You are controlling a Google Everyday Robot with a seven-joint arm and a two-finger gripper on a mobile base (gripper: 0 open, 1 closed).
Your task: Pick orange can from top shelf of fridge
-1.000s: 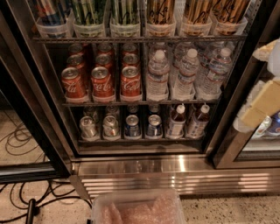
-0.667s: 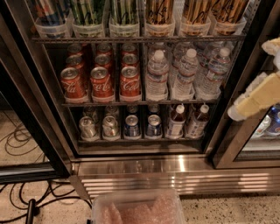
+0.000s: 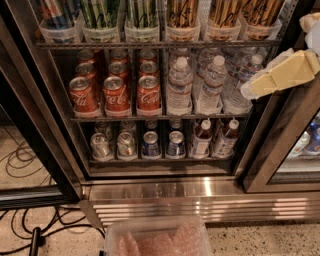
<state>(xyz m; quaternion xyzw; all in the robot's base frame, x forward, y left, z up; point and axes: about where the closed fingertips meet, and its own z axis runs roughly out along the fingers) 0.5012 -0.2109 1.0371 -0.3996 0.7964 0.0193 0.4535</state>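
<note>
Orange-gold cans with black scribbles [image 3: 182, 12] stand in clear tubs on the top shelf [image 3: 160, 45] of the fridge, in the middle and right tubs, their tops cut off by the upper edge. My gripper [image 3: 250, 89], pale yellow and white, reaches in from the right edge. Its tip is in front of the water bottles, just below the top shelf and below the rightmost orange cans [image 3: 260, 12]. It holds nothing that I can see.
Green-striped tall cans [image 3: 100, 12] fill the second and third tubs from the left. Red cola cans [image 3: 115, 92] and water bottles [image 3: 212, 82] sit on the middle rack, small cans [image 3: 135, 145] and bottles [image 3: 215, 137] below. Dark door frames [image 3: 280, 145] flank the opening. A clear bin [image 3: 155, 240] and cables [image 3: 25, 230] lie below.
My gripper has moved left and upward, from beside the right door frame to in front of the water bottles. Nothing on the shelves has moved.
</note>
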